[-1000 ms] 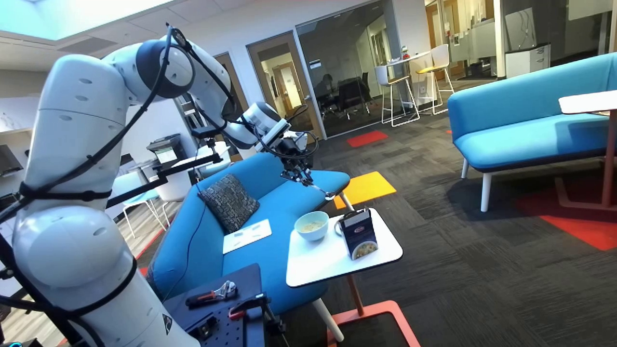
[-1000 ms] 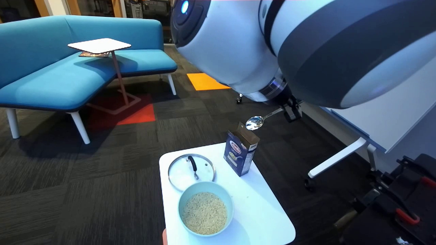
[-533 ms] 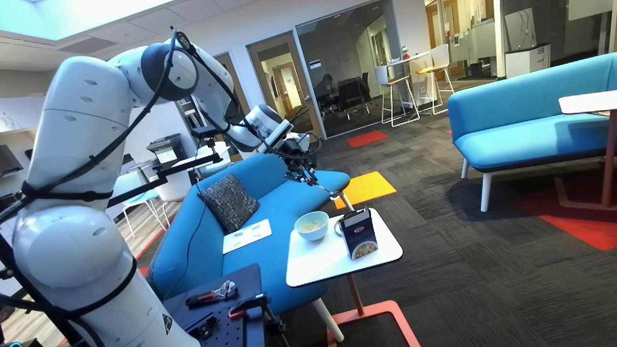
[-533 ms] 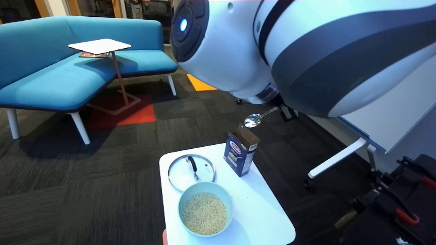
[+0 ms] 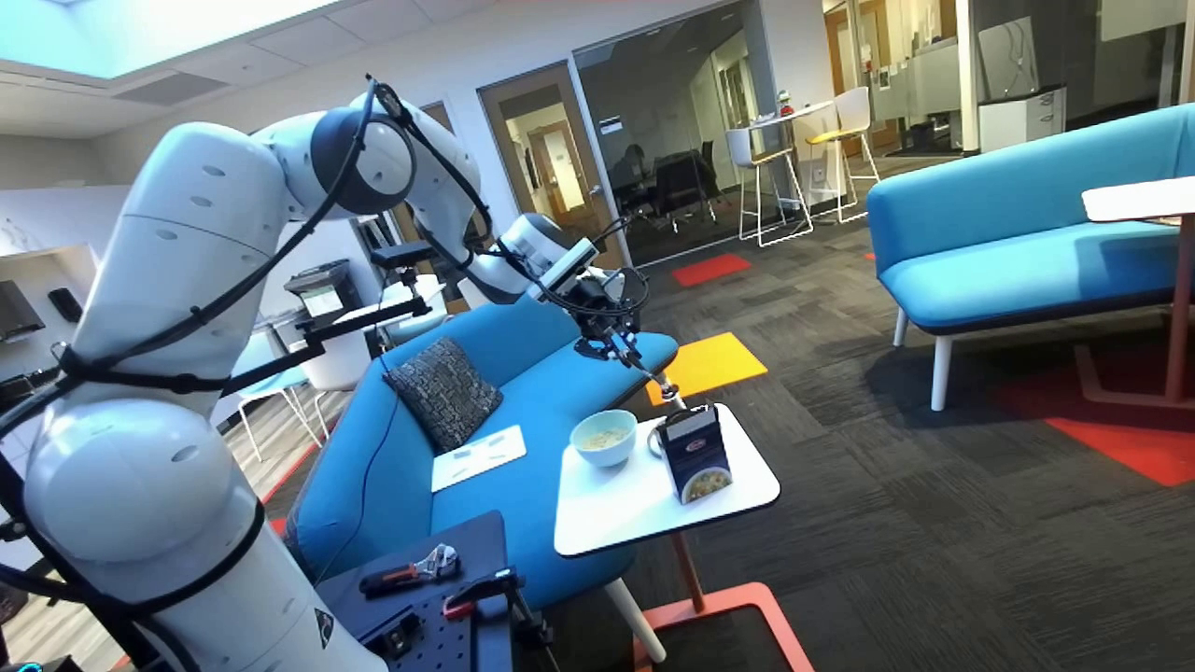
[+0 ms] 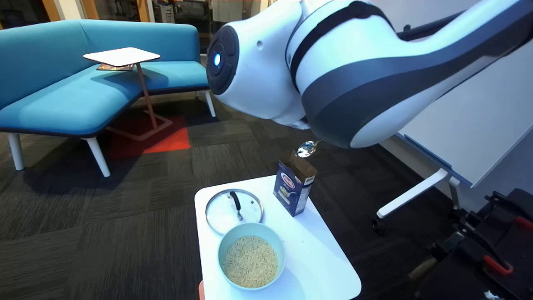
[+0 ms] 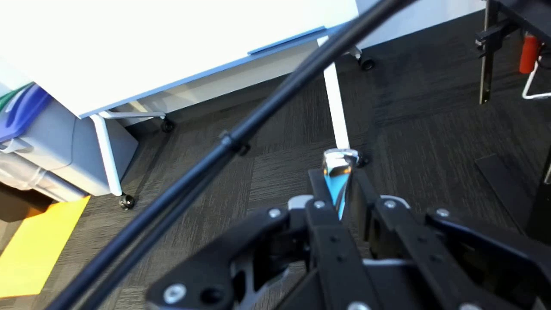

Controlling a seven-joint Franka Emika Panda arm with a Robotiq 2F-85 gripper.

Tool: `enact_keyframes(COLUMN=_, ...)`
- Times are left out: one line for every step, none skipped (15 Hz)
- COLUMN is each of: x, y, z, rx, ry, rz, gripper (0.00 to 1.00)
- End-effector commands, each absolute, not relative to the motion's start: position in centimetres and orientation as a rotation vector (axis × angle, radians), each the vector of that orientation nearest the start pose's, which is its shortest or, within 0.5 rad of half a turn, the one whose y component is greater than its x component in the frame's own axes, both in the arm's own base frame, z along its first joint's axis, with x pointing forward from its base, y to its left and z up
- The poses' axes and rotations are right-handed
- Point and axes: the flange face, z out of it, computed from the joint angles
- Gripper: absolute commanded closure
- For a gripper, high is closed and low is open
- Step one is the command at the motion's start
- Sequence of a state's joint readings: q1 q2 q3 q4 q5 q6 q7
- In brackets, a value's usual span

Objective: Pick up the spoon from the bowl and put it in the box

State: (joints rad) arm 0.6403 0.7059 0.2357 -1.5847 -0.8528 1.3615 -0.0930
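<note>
Evidently the tool [image 7: 340,189] has hold of the spoon [image 6: 307,148]: in the wrist view its two fingers stand close together, with a narrow gap between them, and the shiny metal is caught there. In an exterior view the tool is hidden behind the white arm [image 6: 262,75], so only the bright scoop and a short piece of handle show below it.

The spoon is in the air, tilted, scoop end lowest, near the open top of the box [image 6: 289,189]. Whether it touches the raised cardboard flap I cannot tell. The box is dark blue and stands upright on the white bench [image 5: 611,523].

On the same bench, in both exterior views, sits the pale blue bowl [image 5: 607,456], with rice-like grains [image 6: 250,262] inside. A glass lid [image 6: 222,210] with a black handle lies just beside the bowl. Beside the bench is a blue sofa [image 5: 543,399] with a dark patterned cushion [image 5: 443,392], and a wrench [image 5: 411,570] lies on a dark platform [image 5: 478,537] by the arm.
</note>
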Motion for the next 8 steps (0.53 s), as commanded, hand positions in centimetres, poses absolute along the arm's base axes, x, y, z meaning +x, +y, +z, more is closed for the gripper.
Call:
enact_keyframes(x=48.6, y=39.2, z=21.0, rx=1.679, ry=1.252, rz=-0.7, gripper=0.95)
enact_keyframes(x=48.8, y=39.2, z=20.5, rx=1.669, ry=1.264, rz=-0.718, gripper=0.95)
enact_keyframes(x=49.1, y=39.3, z=20.0, rx=1.66, ry=1.278, rz=-0.734, gripper=0.95)
enact_keyframes(x=49.2, y=39.4, z=19.5, rx=1.649, ry=1.291, rz=-0.75, gripper=0.95)
enact_keyframes(x=49.3, y=39.6, z=19.1, rx=1.635, ry=1.306, rz=-0.765, gripper=0.95)
enact_keyframes(x=49.3, y=39.9, z=18.7, rx=1.621, ry=1.32, rz=-0.778, gripper=0.95)
enact_keyframes(x=49.4, y=40.1, z=18.3, rx=1.604, ry=1.328, rz=-0.793, gripper=0.95)
enact_keyframes(x=49.4, y=40.4, z=17.9, rx=1.589, ry=1.339, rz=-0.806, gripper=0.95)
